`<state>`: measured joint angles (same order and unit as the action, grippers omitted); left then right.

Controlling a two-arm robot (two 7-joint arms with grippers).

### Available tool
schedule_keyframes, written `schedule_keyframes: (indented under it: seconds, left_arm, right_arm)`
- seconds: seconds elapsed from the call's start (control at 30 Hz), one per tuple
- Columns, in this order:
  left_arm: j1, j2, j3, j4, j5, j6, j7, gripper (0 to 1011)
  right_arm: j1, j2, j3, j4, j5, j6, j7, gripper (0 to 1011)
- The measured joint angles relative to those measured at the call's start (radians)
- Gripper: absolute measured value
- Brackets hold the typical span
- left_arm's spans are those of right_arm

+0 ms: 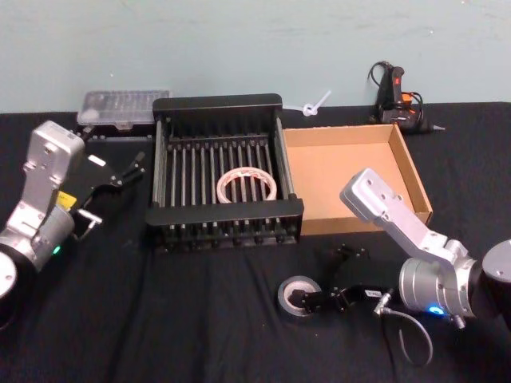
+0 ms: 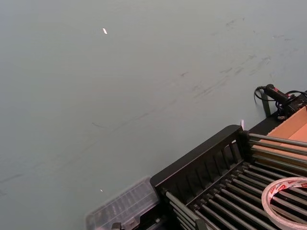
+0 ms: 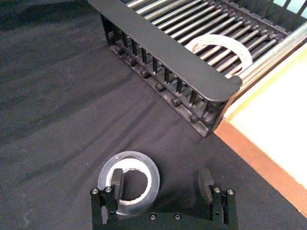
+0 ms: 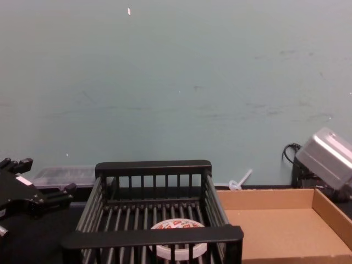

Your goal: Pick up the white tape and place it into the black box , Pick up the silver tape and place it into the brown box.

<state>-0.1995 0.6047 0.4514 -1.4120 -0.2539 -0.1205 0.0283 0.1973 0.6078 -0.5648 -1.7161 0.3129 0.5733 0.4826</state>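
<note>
1. I see the white tape (image 1: 247, 186) lying flat on the barred floor of the black box (image 1: 226, 104).
2. The silver tape (image 3: 129, 182) lies on the black cloth (image 1: 184, 311), in front of the boxes.
3. My right gripper (image 3: 163, 182) is low at this roll with fingers apart; one finger (image 3: 116, 179) is in the roll's hole, the other (image 3: 206, 182) outside.
4. The brown box (image 1: 411, 171) stands just right of the black one.
5. My left gripper (image 1: 120, 172) hangs left of the black box, fingers apart, holding nothing.

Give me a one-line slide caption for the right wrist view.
Open right gripper straddles the silver tape's rim; white tape already in black box.
</note>
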Motion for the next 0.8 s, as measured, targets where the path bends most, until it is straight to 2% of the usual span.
schedule_keyframes:
  seconds: [0.8]
  left_arm:
    - [0.0,0.0,0.0,0.0,0.0,0.0,0.0,1001]
  right_arm:
    - [0.012,-0.018,-0.005,0.023,-0.017,0.013,0.012,1002]
